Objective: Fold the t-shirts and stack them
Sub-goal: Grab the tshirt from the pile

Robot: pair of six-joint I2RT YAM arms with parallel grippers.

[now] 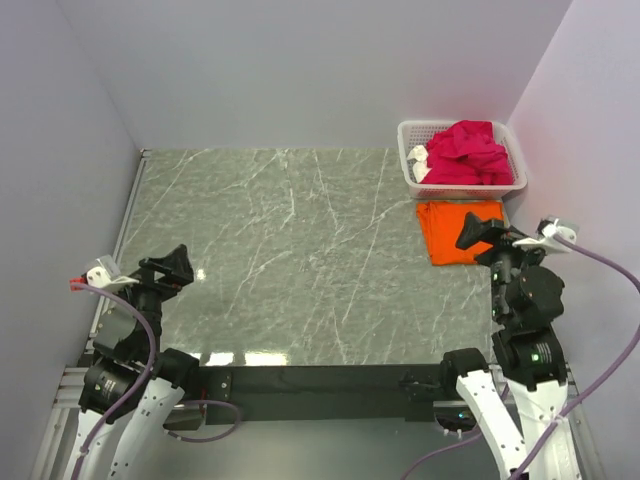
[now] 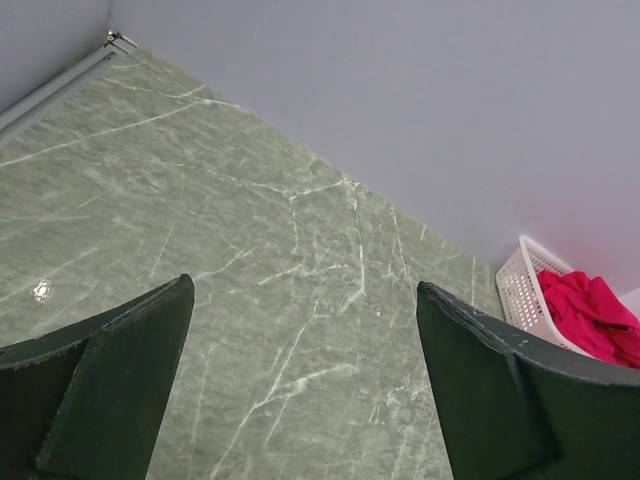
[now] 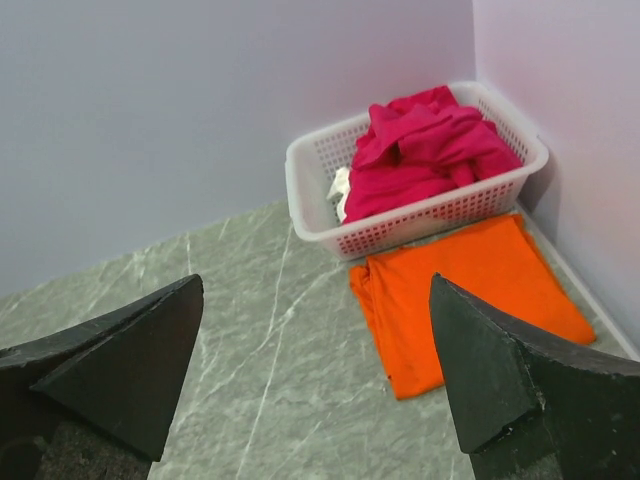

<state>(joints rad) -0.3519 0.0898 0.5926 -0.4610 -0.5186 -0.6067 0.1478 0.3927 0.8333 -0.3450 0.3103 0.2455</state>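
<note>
Crimson t-shirts (image 3: 420,150) heap in the far-right basket (image 3: 300,190), just beyond the folded orange t-shirt (image 3: 470,290). The right gripper (image 3: 315,285) (fingers spread, empty) is far nearer than the left gripper (image 2: 305,288), equally spread.

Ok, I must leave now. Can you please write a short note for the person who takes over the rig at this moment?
Left end effector: open, empty, above the grey-green marble table, on its left side.
Right end effector: open, empty, near the bright orange cloth t-shirt.
Done: the orange t-shirt lies folded flat on the table, in front of the white plastic lattice basket.
Left: the crimson-pink cloth t-shirts lie crumpled in the basket; each must be taken out, folded and stacked.
</note>
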